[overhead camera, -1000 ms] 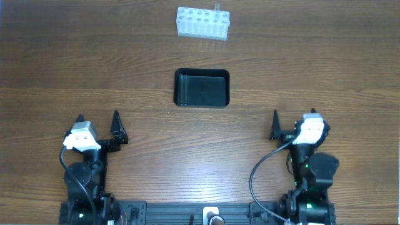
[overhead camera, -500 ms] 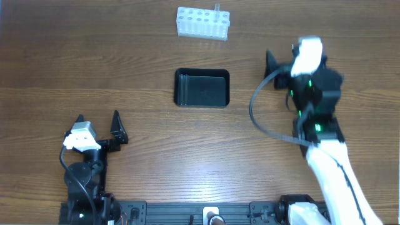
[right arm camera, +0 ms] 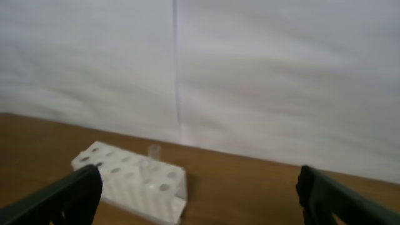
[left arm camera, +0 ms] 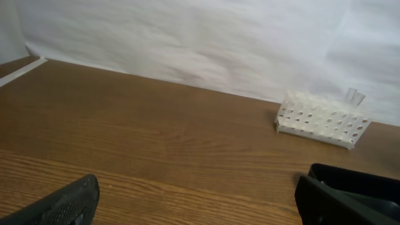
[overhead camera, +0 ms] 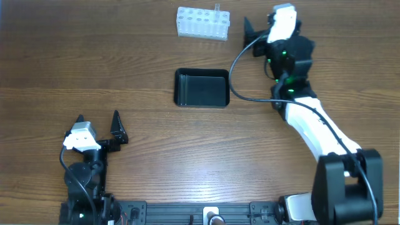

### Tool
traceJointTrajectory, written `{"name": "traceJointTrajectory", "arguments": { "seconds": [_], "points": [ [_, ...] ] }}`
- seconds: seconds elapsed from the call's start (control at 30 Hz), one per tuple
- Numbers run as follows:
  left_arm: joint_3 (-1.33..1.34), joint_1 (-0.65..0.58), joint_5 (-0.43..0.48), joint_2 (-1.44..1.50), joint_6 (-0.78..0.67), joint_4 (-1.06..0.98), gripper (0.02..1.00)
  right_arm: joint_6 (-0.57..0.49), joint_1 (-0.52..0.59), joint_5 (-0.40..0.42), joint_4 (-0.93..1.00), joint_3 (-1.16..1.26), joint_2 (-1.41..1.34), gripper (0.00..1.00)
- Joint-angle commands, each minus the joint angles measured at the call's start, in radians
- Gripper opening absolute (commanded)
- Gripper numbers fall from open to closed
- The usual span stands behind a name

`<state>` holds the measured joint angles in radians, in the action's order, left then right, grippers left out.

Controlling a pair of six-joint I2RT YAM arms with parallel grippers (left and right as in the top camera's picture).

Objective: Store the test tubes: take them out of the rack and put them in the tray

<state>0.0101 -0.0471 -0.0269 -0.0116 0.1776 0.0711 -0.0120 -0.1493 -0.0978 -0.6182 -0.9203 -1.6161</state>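
- Resting low by its base, the left tool [overhead camera: 98,124] is spread wide with nothing in it, well apart from tray and rack.
- Mid-desk [overhead camera: 94,69] lies the tray [overhead camera: 202,88], black, shallow and rectangular; no tube is in it yet.
- Beyond it the right arm is stretched far up the desk. The right tool [right arm camera: 199,181] is released and empty, raised near the rack's right end and facing it.
- At the far edge sits the rack [overhead camera: 202,23], a white block with rows of holes, most of which look vacant.
- Two tubes stand upright in holes near the rack's right end. They are clear and thin, and their open rims rise above the block.
- The step in hand looks like the approach to the first pick, with nothing grasped so far.
- Next, the right tool likely needs to centre its spread fingers on one tube's exposed top, close gently, and lift straight up so the rack does not shift.
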Motion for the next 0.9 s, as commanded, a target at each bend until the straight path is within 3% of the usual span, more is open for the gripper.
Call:
{"name": "traceJointTrajectory", "arguments": {
  "seconds": [0.03,0.53,0.9],
  "points": [
    [-0.004,-0.003,-0.011,0.009,0.010,0.000,0.998,0.006,-0.068,0.077,-0.051,-0.038,-0.090,0.991],
    [-0.004,-0.003,-0.011,0.009,0.010,0.000,0.998,0.008,-0.237,0.480,0.064,-0.393,-0.462,0.991],
    [-0.004,-0.004,-0.011,0.009,0.010,0.000,0.998,0.019,-0.273,0.594,0.121,-0.573,-0.621,0.991]
  ]
}}
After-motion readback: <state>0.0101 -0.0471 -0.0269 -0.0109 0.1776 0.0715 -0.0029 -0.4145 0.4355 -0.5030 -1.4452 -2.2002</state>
